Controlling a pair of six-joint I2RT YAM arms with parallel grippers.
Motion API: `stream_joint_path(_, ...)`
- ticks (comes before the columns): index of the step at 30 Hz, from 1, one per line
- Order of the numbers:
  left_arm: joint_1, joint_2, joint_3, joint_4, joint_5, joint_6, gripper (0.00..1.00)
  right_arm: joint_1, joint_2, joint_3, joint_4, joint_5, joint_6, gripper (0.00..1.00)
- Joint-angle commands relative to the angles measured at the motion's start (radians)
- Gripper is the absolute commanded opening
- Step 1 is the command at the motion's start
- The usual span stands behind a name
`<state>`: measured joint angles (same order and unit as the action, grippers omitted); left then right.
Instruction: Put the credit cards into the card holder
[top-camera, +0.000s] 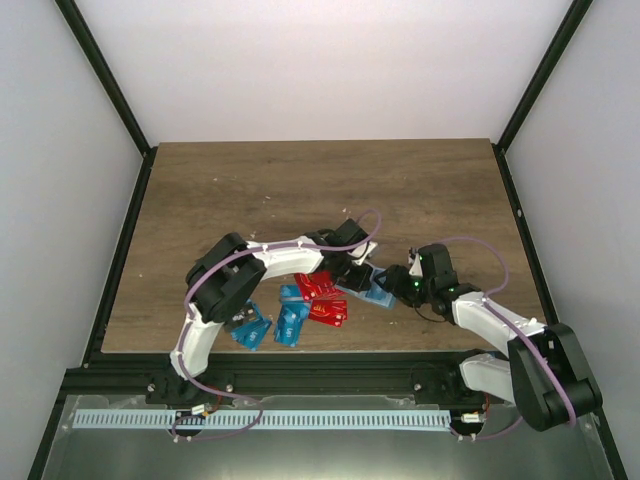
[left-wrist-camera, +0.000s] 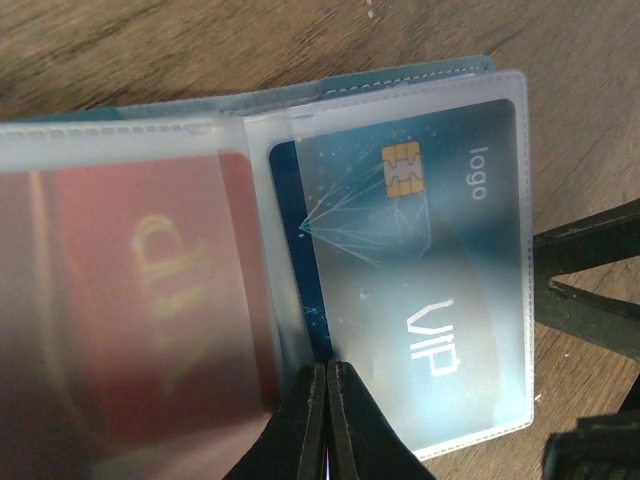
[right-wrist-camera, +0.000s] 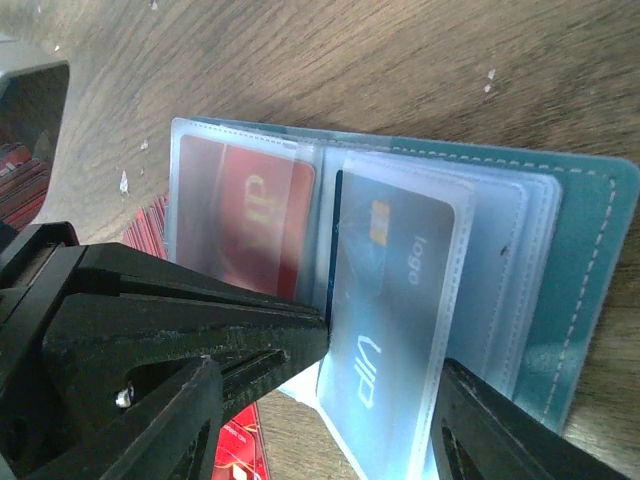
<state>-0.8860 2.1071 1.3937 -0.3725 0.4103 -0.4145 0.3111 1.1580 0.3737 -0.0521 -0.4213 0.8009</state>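
Card holder (right-wrist-camera: 590, 250) lies open by the table's (top-camera: 300, 180) near edge, right of middle | left gripper (left-wrist-camera: 327, 420) shut, tips pinning the fold | right gripper (right-wrist-camera: 332, 372) open astride the blue card (right-wrist-camera: 385, 290) | I'd seat the card squarely in its sleeve with the fold pinned.

A brown wood-grain table (top-camera: 300, 180) is shown. On it the card holder (right-wrist-camera: 590, 260) is laid open flat. Its fold is met by the pressed-together left fingers (left-wrist-camera: 310, 420), and its near edge is flanked by the spread right fingers (right-wrist-camera: 490, 430). Loose red cards (top-camera: 322, 298) and blue cards (top-camera: 290, 322) are scattered on the wood to the left of the left fingers.
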Motion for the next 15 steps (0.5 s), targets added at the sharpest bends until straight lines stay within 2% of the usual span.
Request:
stream_joint_path(1, -0.025, 0.057, 0.011, -0.037, -0.023, 0.004, 0.04, 0.003, -0.024, 0.042, -0.026, -0.007, -0.017, 0.58)
stream_joint_path(15, -0.062, 0.062, 0.072, -0.015, 0.074, -0.043, 0.04, 0.004, -0.085, 0.059, -0.149, 0.084, -0.037, 0.58)
